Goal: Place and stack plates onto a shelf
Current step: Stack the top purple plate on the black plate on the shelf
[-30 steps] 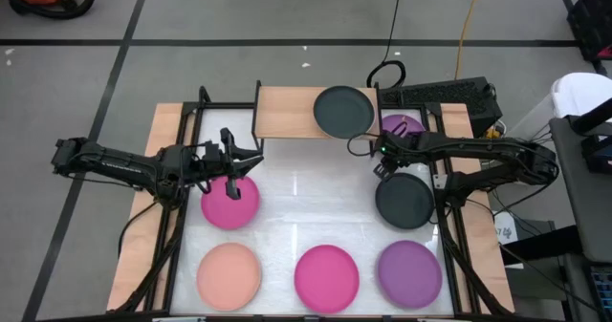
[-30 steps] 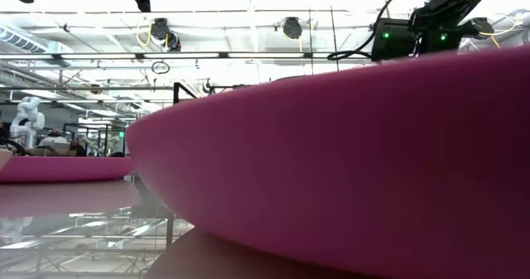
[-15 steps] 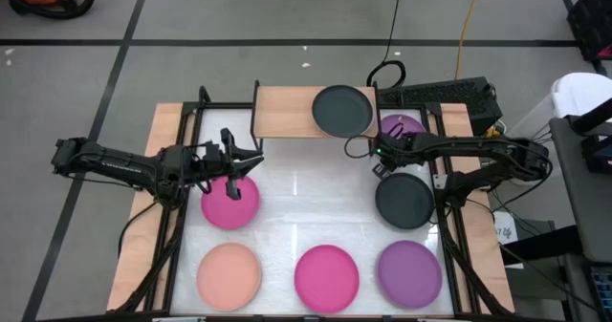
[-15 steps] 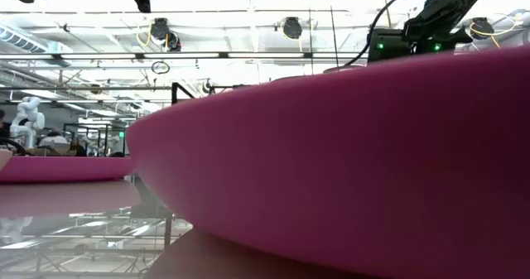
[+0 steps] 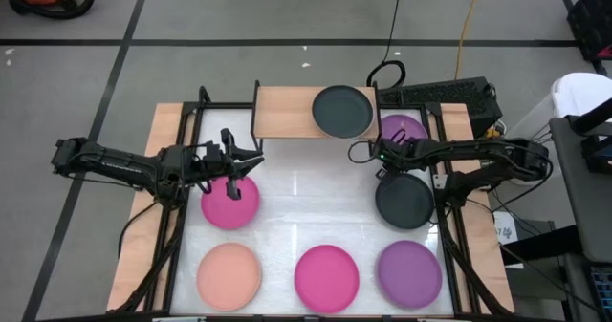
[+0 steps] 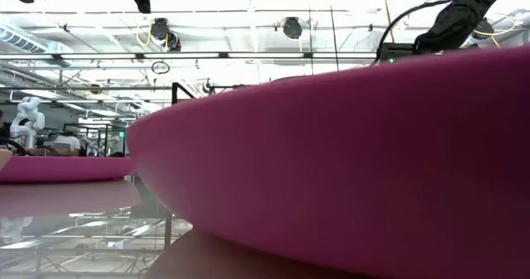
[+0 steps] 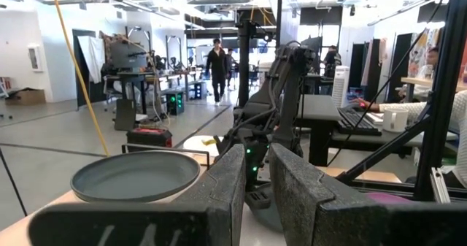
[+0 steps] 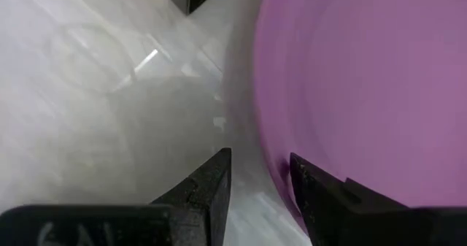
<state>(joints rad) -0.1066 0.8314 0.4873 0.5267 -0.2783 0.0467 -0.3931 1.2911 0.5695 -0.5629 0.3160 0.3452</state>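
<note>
The shelf (image 5: 287, 112) stands at the table's far edge with a black plate (image 5: 344, 112) lying flat on its right half. A purple plate (image 5: 406, 126) lies on the table just right of the shelf. My right gripper (image 5: 380, 160) points down at this plate's near-left rim (image 8: 266, 155). It is open (image 8: 259, 162), one finger over the plate and one over the bare table. My left gripper (image 5: 251, 160) hangs level above a magenta plate (image 5: 229, 205), its fingers (image 7: 233, 180) slightly apart with nothing between them.
A second black plate (image 5: 404, 200) lies on the table close under the right arm. Peach (image 5: 229, 274), pink (image 5: 325, 277) and purple (image 5: 409, 271) plates line the near edge. The pink one fills the low view (image 6: 348, 171). A black frame rail (image 5: 438, 169) runs along each side.
My right gripper has sunk toward the purple plate's rim, tipping a little steeper, and its jaws stay open. In the low view the arm's lit wrist has dropped behind the pink plate. The left arm and all plates have kept still.
</note>
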